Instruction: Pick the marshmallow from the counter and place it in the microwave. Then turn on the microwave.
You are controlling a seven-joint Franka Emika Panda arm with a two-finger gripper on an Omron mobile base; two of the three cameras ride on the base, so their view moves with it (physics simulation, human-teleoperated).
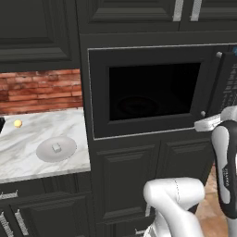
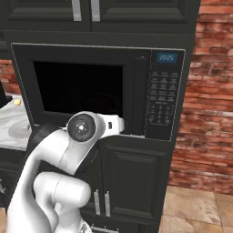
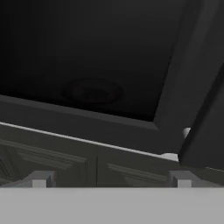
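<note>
The marshmallow (image 1: pixel 56 148), a tiny whitish cube, lies on a round grey plate (image 1: pixel 67 149) on the white marble counter (image 1: pixel 41 129) at the left. The built-in black microwave (image 1: pixel 152 90) has its dark glass door closed, and the turntable (image 3: pixel 92 92) shows dimly through the glass. My gripper (image 3: pixel 111 180) is open and holds nothing. It hangs in front of the door's lower right corner, near the bar handle (image 1: pixel 210 83), far to the right of the marshmallow. The white hand (image 2: pixel 113 124) points at the door. The keypad (image 2: pixel 164 95) is right of the door.
A small yellow ball (image 1: pixel 17 123) rests on the counter behind the plate. Dark cabinets (image 1: pixel 129 176) with silver handles stand below the microwave and counter. Brick wall (image 2: pixel 205 113) lies to the right of the microwave, with tiled floor below it.
</note>
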